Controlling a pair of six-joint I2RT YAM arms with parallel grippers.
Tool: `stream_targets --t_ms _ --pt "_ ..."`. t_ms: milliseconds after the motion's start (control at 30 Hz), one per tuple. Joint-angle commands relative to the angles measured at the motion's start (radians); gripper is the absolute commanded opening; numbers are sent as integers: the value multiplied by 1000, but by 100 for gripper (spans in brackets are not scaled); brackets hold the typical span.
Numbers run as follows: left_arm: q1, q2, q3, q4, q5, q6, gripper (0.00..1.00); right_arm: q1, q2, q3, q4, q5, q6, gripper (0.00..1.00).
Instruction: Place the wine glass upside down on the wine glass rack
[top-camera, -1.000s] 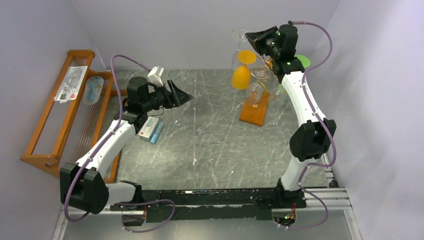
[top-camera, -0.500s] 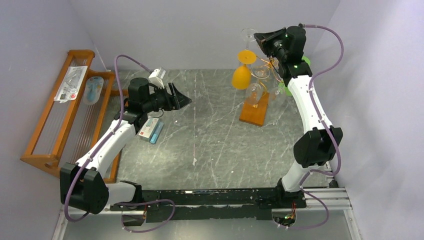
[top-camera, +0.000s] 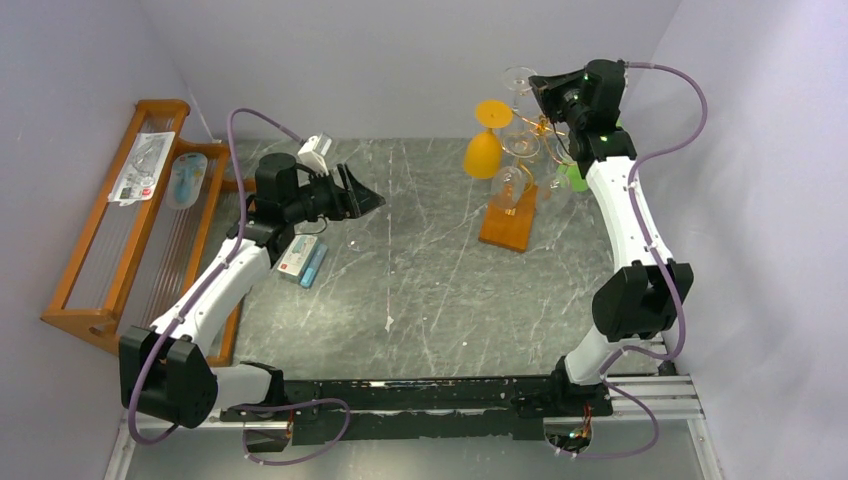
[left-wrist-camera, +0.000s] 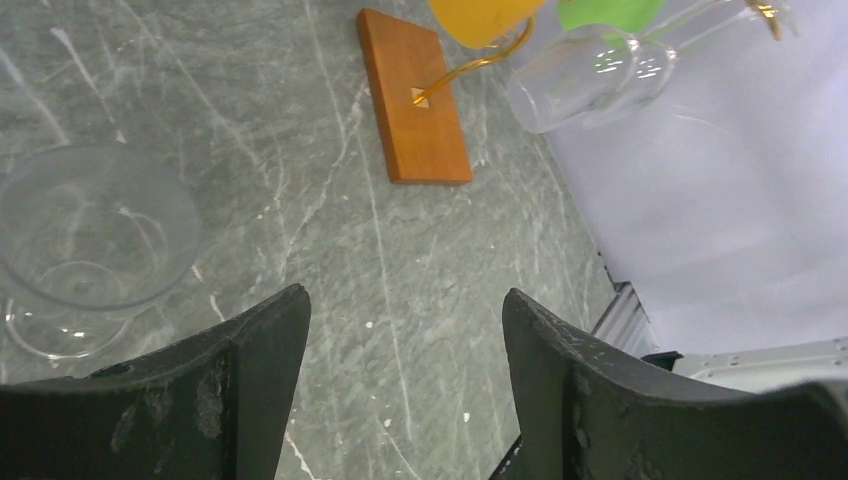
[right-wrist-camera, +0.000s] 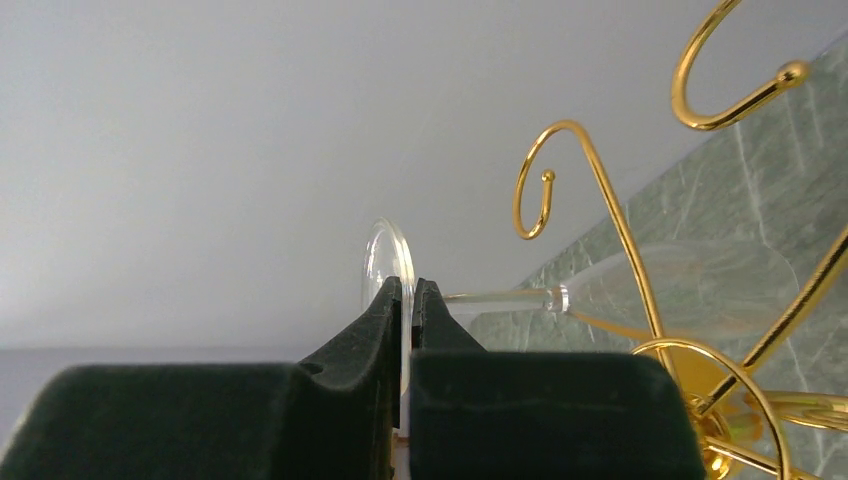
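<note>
One grey veined table (top-camera: 430, 290) is seen under everything, with a large slatted wooden rack (top-camera: 100, 265) set along its left edge. The left gripper (left-wrist-camera: 400, 310) is held above the table's left-middle part with its jaws spread apart and nothing between them; an upright clear glass (left-wrist-camera: 90, 240) is seen on the table just beside its left finger. The wine glass rack (top-camera: 508, 222) is stood at the far right of the table, its orange-brown base flat on the surface and its gold scrolls (right-wrist-camera: 590, 170) raised on the stem. An orange glass (top-camera: 483, 150) and a second clear glass (left-wrist-camera: 590, 85) are hung bowl-down from its arms, and a green glass (left-wrist-camera: 610, 12) is partly seen behind them. The wine glass (right-wrist-camera: 385, 262) is held high at the rack's top, beside the scrolls: its round foot is pinched edge-on between the clenched fingers of the right gripper (right-wrist-camera: 407, 290), and its stem is still outside the gold wires.
</note>
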Motion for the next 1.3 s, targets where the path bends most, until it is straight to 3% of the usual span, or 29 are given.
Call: stream_targets --t_ms 0,600,1267 --pt "-1 -13 69 -12 89 -20 75 -16 -33 -6 2 72 -6 0" --pt "-3 -16 110 -80 67 22 75 -27 67 76 17 197 -72 0" --pt "-3 -24 100 -80 66 21 74 -28 193 169 73 127 -122 0"
